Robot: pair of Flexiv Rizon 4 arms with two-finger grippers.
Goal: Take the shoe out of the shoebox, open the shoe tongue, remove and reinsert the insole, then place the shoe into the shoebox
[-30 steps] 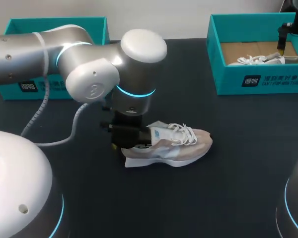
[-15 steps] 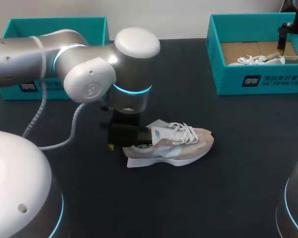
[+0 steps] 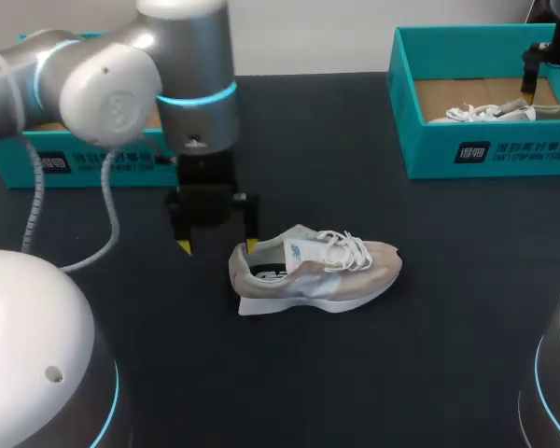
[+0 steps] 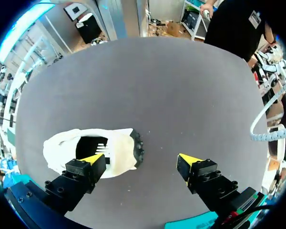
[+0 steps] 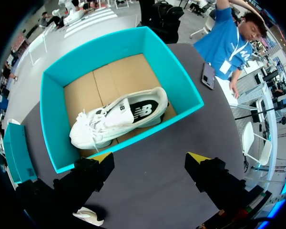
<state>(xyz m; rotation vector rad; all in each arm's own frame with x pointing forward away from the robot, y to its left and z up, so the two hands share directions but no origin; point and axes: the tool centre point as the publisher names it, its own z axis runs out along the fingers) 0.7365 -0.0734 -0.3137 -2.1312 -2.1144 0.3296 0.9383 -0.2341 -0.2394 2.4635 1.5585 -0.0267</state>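
Beige shoe (image 3: pixel 313 271) sits upright on its sole near the middle of the bench (image 3: pixel 355 373), toe toward the right edge, heel toward the left edge, white laces on top. It is out of any box. In the left wrist view the shoe (image 4: pixel 62 145) shows heel-on with its opening dark.

Left gripper (image 3: pixel 217 245) hangs just off the heel end of the shoe, on the left-edge side, pointing down. Fingers wide apart, nothing between them, no grip on anything. In the left wrist view the left gripper (image 4: pixel 140 160) has one yellow tip over the shoe's heel opening and the other over bare bench. Cannot tell whether that tip touches the shoe.

Right gripper (image 5: pixel 150 157) is up over the far right corner, above the near wall of a teal shoebox (image 5: pixel 52 105). Fingers spread wide, empty. The shoebox (image 3: pixel 448 112) is open-topped with a cardboard floor. A white shoe (image 5: pixel 117 117) lies inside it, on its sole.

A second teal shoebox (image 3: pixel 112 168) sits at the far left corner, partly hidden behind the left arm (image 3: pixel 112 84).
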